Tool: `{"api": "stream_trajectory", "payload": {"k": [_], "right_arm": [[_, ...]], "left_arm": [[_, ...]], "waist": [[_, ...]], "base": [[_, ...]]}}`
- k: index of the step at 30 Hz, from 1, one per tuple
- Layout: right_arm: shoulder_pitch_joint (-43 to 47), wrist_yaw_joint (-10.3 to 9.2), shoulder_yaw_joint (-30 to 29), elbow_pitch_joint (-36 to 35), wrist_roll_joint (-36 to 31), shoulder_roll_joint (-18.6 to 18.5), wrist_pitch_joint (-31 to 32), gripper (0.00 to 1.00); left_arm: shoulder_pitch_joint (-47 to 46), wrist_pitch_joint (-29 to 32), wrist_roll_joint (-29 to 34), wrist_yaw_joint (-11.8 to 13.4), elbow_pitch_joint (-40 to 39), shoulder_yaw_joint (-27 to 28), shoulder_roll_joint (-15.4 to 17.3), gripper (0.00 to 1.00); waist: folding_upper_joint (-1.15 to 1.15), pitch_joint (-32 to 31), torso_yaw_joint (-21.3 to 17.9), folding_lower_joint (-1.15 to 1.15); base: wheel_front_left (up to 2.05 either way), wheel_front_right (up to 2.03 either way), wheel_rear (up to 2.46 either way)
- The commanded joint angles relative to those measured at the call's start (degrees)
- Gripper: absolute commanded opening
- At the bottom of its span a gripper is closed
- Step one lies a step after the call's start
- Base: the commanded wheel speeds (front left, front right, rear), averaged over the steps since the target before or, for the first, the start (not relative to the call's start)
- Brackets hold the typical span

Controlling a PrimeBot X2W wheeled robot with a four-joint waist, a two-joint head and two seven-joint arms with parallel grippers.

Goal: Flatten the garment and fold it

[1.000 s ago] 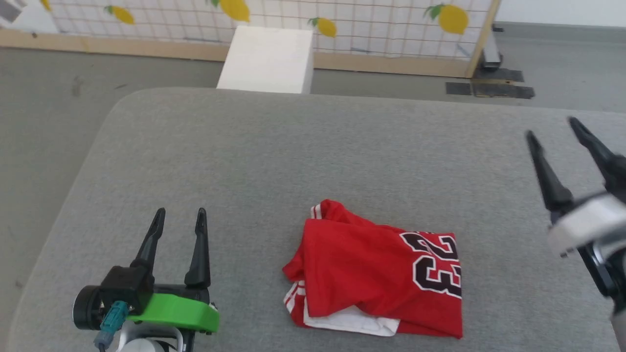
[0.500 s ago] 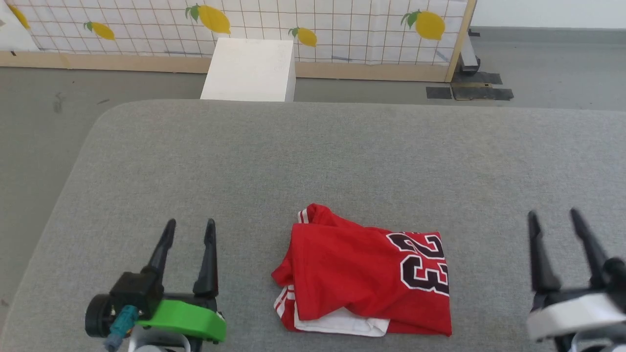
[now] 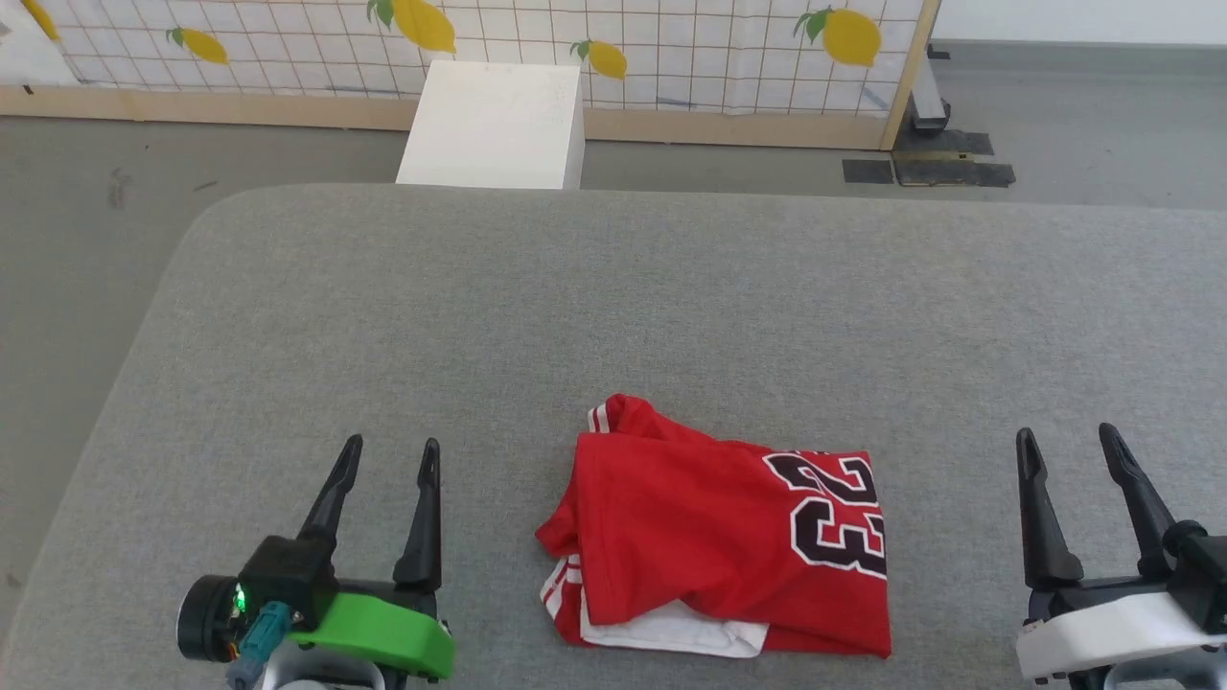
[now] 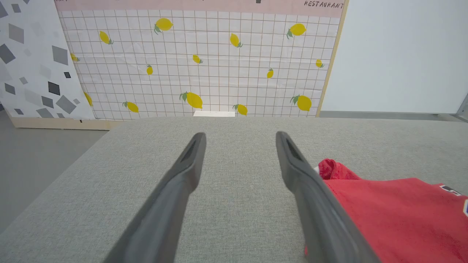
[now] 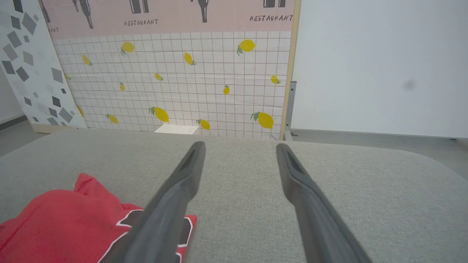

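Note:
The garment (image 3: 719, 537) is a red jersey lying in a folded bundle near the front of the grey padded table (image 3: 613, 307), with a dark "23" at its right end and a white layer showing along its front edge. To its left my left gripper (image 3: 391, 452) hovers open and empty, fingers pointing away from me. On the other side my right gripper (image 3: 1069, 439) is also open and empty. The left wrist view has the garment (image 4: 387, 215) at lower right of the left gripper (image 4: 239, 137). In the right wrist view the garment (image 5: 62, 223) lies lower left of the right gripper (image 5: 239, 146).
A white box (image 3: 494, 125) stands on the floor just beyond the table's far edge. Behind it runs a lemon-print panel (image 3: 671, 48) in a wooden frame. Bare grey table surface stretches behind and to both sides of the garment.
My right gripper has come down and back from high at the right edge to the lower right. The left gripper has barely shifted. The camera has moved a little.

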Motion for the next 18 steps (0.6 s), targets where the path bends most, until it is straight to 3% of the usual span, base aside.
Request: {"api": "stream_trajectory", "payload": {"k": [1,6,14,18], "right_arm": [[-0.2,-0.08,0.0,-0.4,-0.5,-0.2,0.4,1.0],[-0.9,-0.08,2.0,-0.4,5.6,-2.3,8.6,1.0],[-2.5,-0.08,4.9,-2.7,25.6,-7.4,34.9,1.0],[-3.8,-0.08,4.0,-2.3,31.3,-7.0,45.4,1.0]], "left_arm": [[0.0,-0.3,0.3,-0.4,-0.3,-0.1,0.1,1.0],[-0.7,-0.3,0.3,-0.4,-0.6,-0.5,0.0,1.0],[-2.0,-0.3,0.2,-0.4,-0.8,-1.0,0.0,1.0],[-3.0,-0.3,0.1,-0.4,-0.7,-1.6,-0.1,1.0]], "waist": [[0.17,0.3,0.3,0.0],[0.17,1.9,1.2,0.0],[0.17,5.4,3.1,0.0],[0.17,7.2,4.3,0.0]], "base": [[0.0,0.0,0.0],[0.0,0.0,0.0],[0.0,0.0,0.0],[0.0,0.0,0.0]]}}
